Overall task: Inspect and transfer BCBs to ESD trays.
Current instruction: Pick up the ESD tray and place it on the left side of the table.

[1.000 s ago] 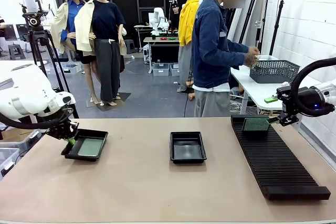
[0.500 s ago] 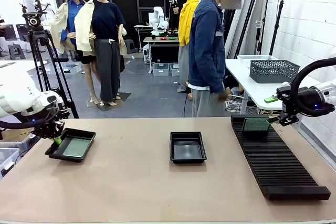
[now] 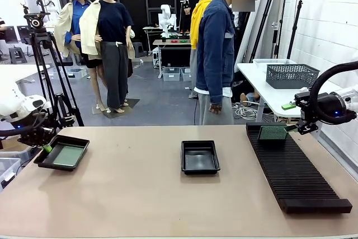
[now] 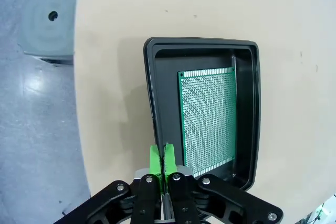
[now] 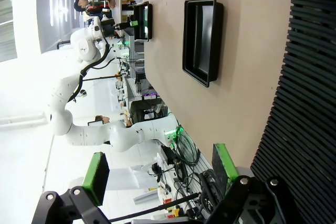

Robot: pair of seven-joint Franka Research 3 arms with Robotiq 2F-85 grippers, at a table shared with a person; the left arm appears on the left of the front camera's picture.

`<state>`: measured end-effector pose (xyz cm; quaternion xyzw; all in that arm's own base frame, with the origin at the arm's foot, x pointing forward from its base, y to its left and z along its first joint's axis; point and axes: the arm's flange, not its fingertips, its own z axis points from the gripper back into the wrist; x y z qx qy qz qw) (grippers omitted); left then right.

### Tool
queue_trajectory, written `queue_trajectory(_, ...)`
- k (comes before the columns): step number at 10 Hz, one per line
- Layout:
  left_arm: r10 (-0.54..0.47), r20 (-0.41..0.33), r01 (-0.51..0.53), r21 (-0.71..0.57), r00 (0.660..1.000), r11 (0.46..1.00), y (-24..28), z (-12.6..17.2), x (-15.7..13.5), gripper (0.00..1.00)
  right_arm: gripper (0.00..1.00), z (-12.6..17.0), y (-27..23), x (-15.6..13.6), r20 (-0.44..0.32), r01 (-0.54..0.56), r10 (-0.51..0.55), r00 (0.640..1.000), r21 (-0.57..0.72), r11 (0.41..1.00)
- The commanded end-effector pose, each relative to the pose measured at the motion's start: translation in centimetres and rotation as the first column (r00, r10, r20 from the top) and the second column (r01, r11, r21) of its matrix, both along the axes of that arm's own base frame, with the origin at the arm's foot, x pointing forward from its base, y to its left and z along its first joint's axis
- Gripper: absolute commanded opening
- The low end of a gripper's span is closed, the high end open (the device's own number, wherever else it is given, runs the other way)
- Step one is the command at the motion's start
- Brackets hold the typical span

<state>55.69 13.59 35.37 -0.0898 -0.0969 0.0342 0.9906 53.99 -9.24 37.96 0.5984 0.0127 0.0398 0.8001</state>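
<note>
Green BCB lies in the ESD tray, beside the left end effector clenching its rim.

Ref centre tray: second tray well left, BCB in it; rack right, another BCB at its far end.

A white brick wall is rising on the right, with a white side table beneath it carrying a dark mesh basket. A camera tripod is standing on the grey floor at left.
</note>
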Motion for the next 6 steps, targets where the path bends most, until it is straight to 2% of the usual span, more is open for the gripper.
queue_trajectory(1,-0.025,0.004,0.025,-0.048,1.0,0.999,1.7,-0.3,0.9,0.0,1.0,0.1,0.3,-0.4,-0.006,0.005,-0.005,1.0,-0.018,1.0)
queue_trajectory(6,-0.032,-0.017,0.031,-0.054,0.999,0.998,3.0,-2.0,1.6,0.0,1.0,0.1,0.3,-0.4,-0.006,0.005,-0.005,1.0,-0.018,1.0)
